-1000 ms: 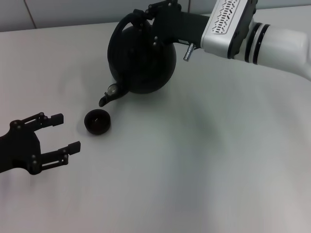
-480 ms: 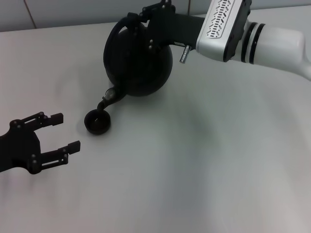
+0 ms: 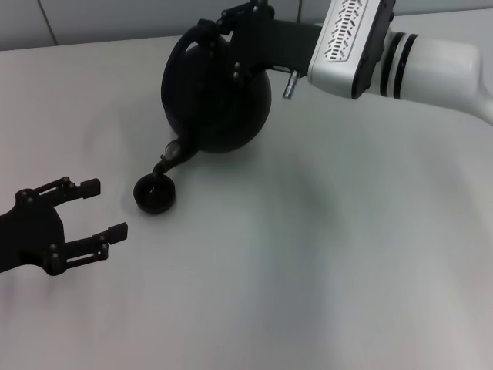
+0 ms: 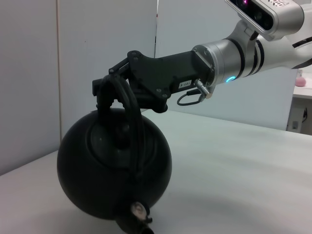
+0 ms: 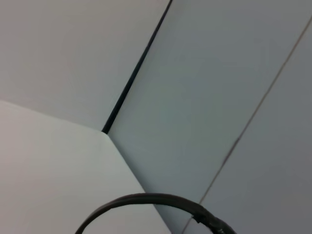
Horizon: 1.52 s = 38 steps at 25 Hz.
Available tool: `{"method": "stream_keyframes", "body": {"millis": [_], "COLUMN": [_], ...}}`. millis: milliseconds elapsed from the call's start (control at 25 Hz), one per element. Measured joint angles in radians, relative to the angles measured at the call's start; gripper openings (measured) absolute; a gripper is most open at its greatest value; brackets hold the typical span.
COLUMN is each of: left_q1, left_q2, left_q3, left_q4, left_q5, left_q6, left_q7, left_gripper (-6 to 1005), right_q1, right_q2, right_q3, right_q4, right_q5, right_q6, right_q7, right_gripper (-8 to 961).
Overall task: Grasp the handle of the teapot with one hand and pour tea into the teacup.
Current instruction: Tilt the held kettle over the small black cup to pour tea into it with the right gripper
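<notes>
The round black teapot [image 3: 216,96] hangs tilted above the table, its spout [image 3: 166,160] pointing down right over the small dark teacup [image 3: 154,193]. My right gripper [image 3: 214,32] is shut on the arched handle [image 4: 130,109] at the top of the pot. The left wrist view shows the teapot [image 4: 114,175] from the spout side, with the right gripper [image 4: 109,90] clamped on the bail. Only an arc of the handle [image 5: 146,199] appears in the right wrist view. My left gripper [image 3: 104,209] hangs open above the table, a short way left of the cup and holding nothing.
The pale tabletop [image 3: 323,262] stretches to the right and front of the cup. A light wall [image 4: 97,48] rises behind the table's far edge.
The right arm has shifted the teapot a little to the left and tipped it further, bringing the spout down to the teacup's rim. The left gripper has not moved.
</notes>
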Motion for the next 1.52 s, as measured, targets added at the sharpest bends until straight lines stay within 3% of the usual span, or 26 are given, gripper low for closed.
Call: {"method": "stream_keyframes", "body": {"millis": [1520], "left_q1": [-0.014], "left_q2": [-0.002], "left_q3": [0.000], "left_q4": [-0.003], "left_q5": [-0.002], "left_q6": [-0.028], "left_q7": [-0.002], "left_gripper": [803], "right_q1": [0.003], "right_q2": [0.002], "right_q3": [-0.094], "right_q4": [-0.053], "right_q5": [0.004], "right_q6": [0.028], "right_q7": [-0.037], "right_gripper": [93]}}
